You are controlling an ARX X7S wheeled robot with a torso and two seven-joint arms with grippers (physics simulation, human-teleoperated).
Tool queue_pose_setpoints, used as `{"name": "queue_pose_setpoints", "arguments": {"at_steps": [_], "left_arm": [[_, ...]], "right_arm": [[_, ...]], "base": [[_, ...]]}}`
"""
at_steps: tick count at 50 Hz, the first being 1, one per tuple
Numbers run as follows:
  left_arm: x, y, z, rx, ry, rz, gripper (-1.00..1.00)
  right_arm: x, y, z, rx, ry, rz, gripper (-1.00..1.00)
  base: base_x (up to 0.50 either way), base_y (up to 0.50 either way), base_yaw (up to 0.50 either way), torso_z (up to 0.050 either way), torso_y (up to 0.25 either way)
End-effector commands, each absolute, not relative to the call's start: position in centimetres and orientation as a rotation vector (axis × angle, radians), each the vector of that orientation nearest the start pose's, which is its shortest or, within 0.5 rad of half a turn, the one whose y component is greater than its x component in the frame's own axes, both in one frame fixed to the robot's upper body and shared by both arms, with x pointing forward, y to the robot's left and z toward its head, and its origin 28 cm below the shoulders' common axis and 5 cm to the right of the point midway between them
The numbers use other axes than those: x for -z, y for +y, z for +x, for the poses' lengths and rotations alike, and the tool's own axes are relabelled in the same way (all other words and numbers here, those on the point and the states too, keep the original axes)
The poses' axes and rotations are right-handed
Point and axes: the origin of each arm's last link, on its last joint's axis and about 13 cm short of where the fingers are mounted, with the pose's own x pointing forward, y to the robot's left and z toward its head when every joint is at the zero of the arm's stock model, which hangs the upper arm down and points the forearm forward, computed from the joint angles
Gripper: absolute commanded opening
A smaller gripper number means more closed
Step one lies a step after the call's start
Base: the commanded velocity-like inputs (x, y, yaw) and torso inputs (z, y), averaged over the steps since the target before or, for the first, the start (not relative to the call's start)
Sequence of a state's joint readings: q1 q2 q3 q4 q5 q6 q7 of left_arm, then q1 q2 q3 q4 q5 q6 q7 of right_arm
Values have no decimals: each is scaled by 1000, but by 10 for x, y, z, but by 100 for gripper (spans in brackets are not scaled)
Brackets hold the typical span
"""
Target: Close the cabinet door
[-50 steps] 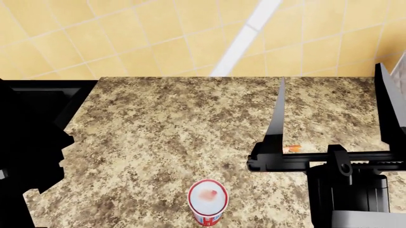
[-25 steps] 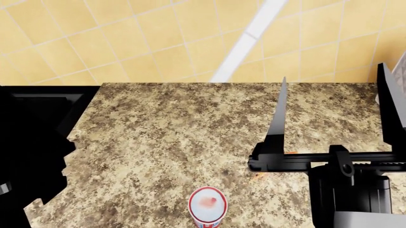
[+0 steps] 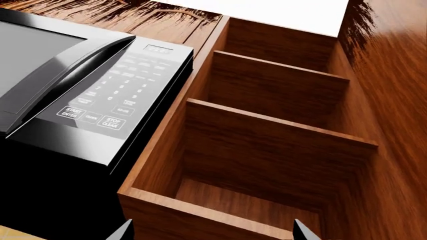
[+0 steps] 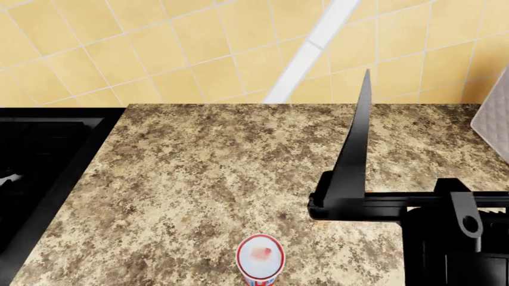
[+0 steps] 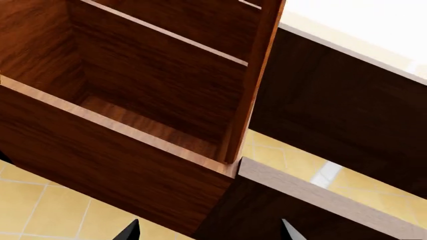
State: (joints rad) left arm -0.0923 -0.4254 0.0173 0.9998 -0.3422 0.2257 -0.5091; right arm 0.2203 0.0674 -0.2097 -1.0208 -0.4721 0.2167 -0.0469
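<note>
The cabinet door (image 5: 333, 115) stands swung open beside the shelved wooden cabinet (image 3: 267, 130), which sits next to the microwave (image 3: 73, 90). Right end effector (image 4: 421, 179) is spread apart over the speckled worktop (image 4: 199, 173); left end effector (image 3: 210, 231) is likewise apart. A red-topped can (image 4: 260, 257) stands nearby.

The cabinet (image 3: 267, 130) is dark reddish wood with a visible grain and a soft sheen. The microwave (image 3: 80, 85) is black with a silver-grey metallic front. The counter (image 4: 207, 173) looks like speckled brown stone, and the wall (image 4: 159, 47) is smooth yellow tile.
</note>
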Motion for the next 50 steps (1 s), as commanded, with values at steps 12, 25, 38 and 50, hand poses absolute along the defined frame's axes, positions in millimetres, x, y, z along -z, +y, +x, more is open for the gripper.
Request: {"name": "queue_pose_setpoints", "arguments": {"at_steps": [12,25,38,50], "left_arm": [[-252,238,104,-39,-1261,-344,100],[-252,238,102,-34,-1266,-341,100],[-252,242,101,-32,-1271,-342,100],[-252,240,101,-28,-1268,-343,100]], "right_arm": [[-281,-155,141,197,-1432,-175,100],[-372,-150,79,62,-1295,141,100],[-383,-150,63,-28,-1294,133,100],[-427,-97,95,-160,-1194,9,100]], "base": [[0,0,0,0,0],[0,0,0,0,0],[0,0,0,0,0],[0,0,0,0,0]]}}
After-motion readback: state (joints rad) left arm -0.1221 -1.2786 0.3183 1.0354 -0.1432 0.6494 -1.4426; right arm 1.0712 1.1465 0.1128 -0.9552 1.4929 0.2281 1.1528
